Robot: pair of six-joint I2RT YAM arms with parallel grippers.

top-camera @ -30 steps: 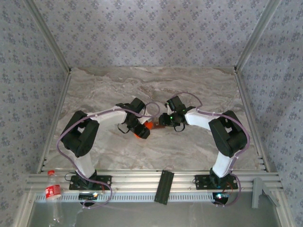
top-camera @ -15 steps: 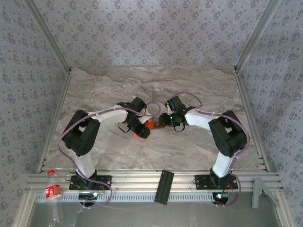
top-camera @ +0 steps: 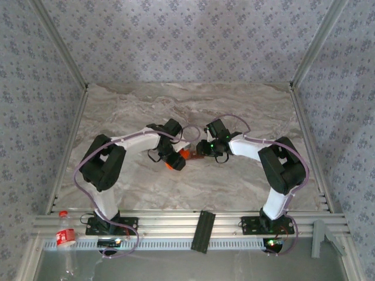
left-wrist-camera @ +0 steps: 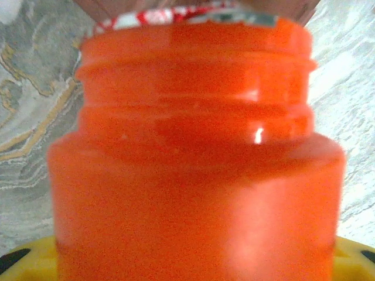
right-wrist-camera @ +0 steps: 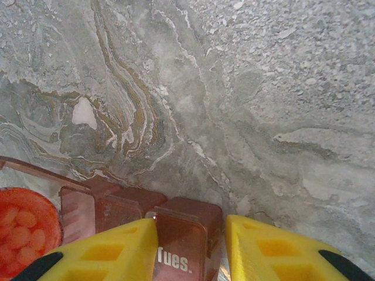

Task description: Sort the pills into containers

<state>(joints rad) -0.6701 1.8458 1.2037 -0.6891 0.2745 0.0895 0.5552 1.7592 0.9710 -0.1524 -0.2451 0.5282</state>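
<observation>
Tabletop (top-camera: 129, 111): grey marbled surface. Both arms meet at its centre.

Left arm (top-camera: 117, 158) and right arm (top-camera: 275, 164): each reaches inward from the near edge.

Orange bottle (left-wrist-camera: 193, 175): uncapped, with its threaded neck pointing away from the left wrist camera. The body is clamped between the left fingers (left-wrist-camera: 41, 264). The open mouth lies just beside the containers (right-wrist-camera: 184, 234), at the end away from the right fingers (right-wrist-camera: 111, 252).

Containers: a reddish-brown strip of joined compartments, low at the tabletop; contact cannot be confirmed. The compartment marked "Tues." is clamped between the right fingers.

Pills (right-wrist-camera: 23, 228): a cluster inside the bottle mouth, appearing orange.
</observation>
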